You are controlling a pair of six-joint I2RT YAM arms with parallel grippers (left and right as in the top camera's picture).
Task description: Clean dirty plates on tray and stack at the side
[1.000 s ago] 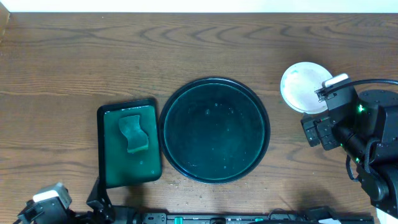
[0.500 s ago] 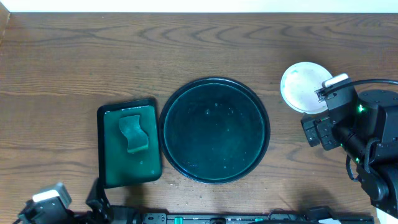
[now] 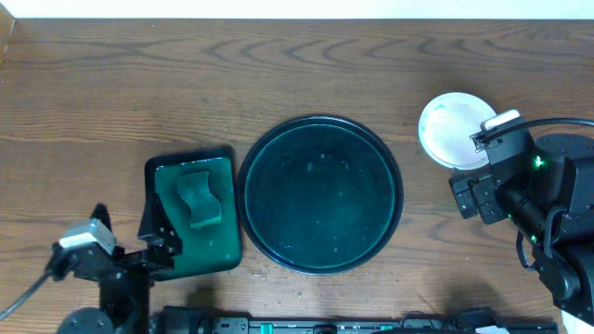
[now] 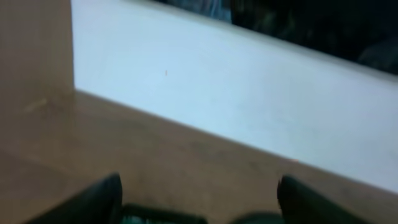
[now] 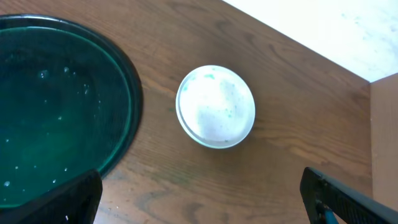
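Now, plates (image 5: pixel 216 106), seemingly stacked, green-smeared, right of the tray (image 5: pixel 50 112), left pincer (image 4: pixel 199 202) and right pincer (image 5: pixel 199 190) both open.

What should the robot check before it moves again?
1. Big round dark green tray has no plates left on it: ok.
2. Small round white plates stacked beside the tray: ok.
3. Top plate wiped clean: not ok, green smears show.
4. Right claw open and empty: ok.
5. Green sponge lying on the rectangular green tray: ok.
6. Left claw open: ok, though blurry.
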